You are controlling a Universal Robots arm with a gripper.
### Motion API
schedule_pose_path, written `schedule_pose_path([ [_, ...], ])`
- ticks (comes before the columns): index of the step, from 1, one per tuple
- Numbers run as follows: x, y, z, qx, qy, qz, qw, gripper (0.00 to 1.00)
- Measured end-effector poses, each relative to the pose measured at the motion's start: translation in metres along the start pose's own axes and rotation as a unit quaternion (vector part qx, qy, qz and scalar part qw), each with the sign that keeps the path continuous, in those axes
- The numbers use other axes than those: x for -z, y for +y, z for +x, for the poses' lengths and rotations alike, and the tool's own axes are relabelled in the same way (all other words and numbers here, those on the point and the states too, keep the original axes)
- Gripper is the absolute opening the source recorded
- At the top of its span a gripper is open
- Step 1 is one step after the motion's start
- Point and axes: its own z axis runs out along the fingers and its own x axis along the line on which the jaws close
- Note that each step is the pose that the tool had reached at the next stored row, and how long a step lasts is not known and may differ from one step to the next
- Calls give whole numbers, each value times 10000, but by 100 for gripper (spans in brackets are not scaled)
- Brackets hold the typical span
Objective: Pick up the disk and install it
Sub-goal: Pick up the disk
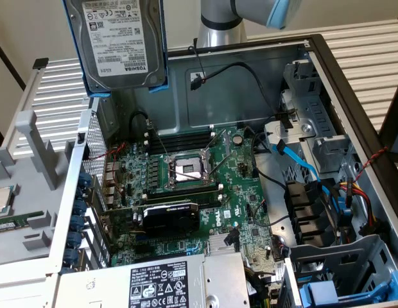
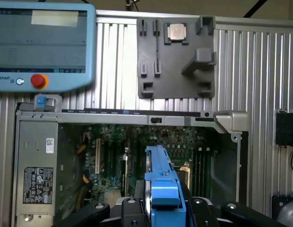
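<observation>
The disk, a silver drive with a white label in a blue carrier frame, hangs high over the back corner of the open computer case, at the exterior view's upper left. In the wrist view the disk stands edge-on, and my gripper is shut on it, with black fingers pressing both sides of the blue frame. Below it lies the motherboard. The arm rises behind the case.
Inside the case are the motherboard, a grey power supply, loose blue cables and drive bays with a blue-framed part. A grey tray holding a processor and a teach pendant lie outside the case.
</observation>
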Motion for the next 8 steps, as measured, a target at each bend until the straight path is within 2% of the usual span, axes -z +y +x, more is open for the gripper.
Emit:
schedule_pose_path([
  [8, 54, -273, 183, 1, -8, -1, 10000, 37],
])
